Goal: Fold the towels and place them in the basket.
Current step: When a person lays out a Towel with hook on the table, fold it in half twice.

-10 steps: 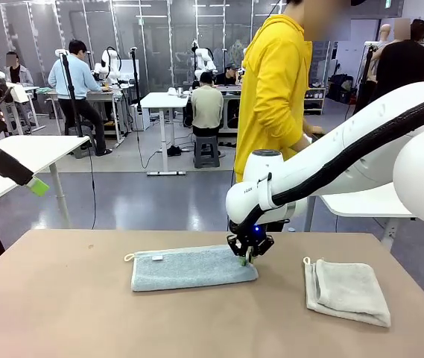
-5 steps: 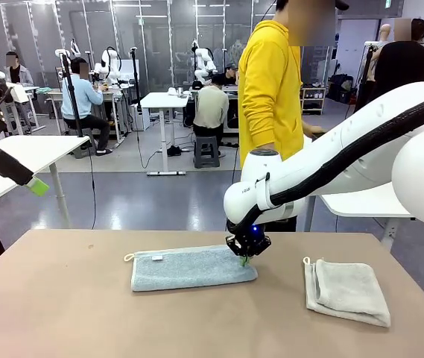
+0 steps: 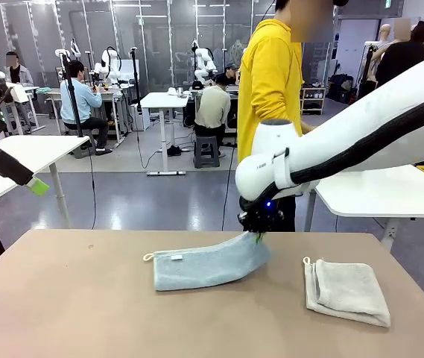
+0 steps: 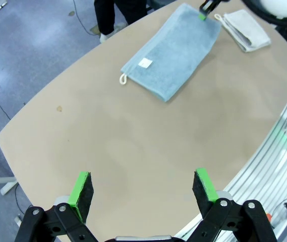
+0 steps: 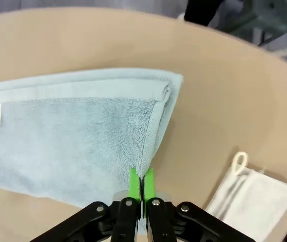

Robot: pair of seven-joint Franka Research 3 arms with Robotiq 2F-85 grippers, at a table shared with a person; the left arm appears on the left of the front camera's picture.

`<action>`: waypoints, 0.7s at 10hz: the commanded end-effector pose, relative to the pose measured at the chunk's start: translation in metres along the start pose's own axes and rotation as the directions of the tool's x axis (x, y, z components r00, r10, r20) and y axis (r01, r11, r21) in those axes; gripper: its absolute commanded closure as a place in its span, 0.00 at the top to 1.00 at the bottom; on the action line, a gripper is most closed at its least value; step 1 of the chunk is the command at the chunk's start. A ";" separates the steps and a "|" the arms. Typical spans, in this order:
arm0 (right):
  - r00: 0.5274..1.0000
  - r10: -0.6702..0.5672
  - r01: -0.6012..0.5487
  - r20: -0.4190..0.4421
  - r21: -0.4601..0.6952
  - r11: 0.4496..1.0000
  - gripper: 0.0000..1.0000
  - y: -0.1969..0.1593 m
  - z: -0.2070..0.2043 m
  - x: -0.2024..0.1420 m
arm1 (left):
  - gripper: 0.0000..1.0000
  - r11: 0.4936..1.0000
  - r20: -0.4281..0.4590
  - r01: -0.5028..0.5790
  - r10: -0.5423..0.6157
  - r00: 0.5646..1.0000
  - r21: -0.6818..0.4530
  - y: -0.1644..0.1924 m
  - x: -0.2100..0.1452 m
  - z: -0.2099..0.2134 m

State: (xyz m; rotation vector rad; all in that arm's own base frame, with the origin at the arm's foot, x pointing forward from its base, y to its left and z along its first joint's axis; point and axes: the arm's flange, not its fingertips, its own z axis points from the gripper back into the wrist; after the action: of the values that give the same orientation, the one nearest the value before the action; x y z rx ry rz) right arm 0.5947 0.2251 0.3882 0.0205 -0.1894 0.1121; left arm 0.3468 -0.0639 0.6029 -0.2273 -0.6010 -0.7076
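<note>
On a tan, round-edged table (image 3: 70,298) in a busy robotics lab, the right gripper (image 3: 258,237) pinched the right end of a pale blue-grey terry towel (image 3: 204,265), its green pads closed tight on the lifted edge while the rest lay on the table. A folded cream-white terry towel (image 3: 347,291) lay well to its right. The left gripper (image 4: 142,184) hung high above the table, jaws spread wide and holding nothing.

Front cam + wrists, shared table (image 3: 62,298)
</note>
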 end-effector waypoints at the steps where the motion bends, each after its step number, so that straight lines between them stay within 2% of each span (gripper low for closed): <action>1: 0.998 0.057 -0.057 0.035 0.006 0.998 0.00 0.005 0.021 -0.005 | 1.00 1.000 -0.001 0.000 0.000 1.000 0.002 0.000 -0.001 -0.001; 2: 0.994 0.104 -0.104 0.035 0.020 0.994 0.00 0.021 0.026 0.001 | 1.00 1.000 -0.001 0.000 0.000 1.000 0.002 0.000 -0.001 -0.001; 3: 0.979 0.195 -0.200 0.064 0.079 0.977 0.00 0.075 0.039 0.014 | 1.00 1.000 -0.001 0.000 0.000 1.000 0.002 0.000 -0.001 -0.001; 5: 0.978 0.198 -0.203 0.066 0.082 0.976 0.00 0.078 0.039 0.015 | 1.00 1.000 -0.001 0.000 0.000 1.000 0.002 0.000 -0.001 -0.001; 7: 0.964 0.252 -0.262 0.082 0.144 0.954 0.00 0.114 0.037 0.021 | 1.00 1.000 -0.001 0.000 0.000 1.000 0.002 0.000 -0.001 -0.001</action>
State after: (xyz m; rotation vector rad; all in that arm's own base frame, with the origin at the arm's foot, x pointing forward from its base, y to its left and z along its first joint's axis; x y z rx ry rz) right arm 0.5796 0.3423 0.4336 0.1227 -0.2656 0.3530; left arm 0.3467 -0.0640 0.6028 -0.2279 -0.6008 -0.7082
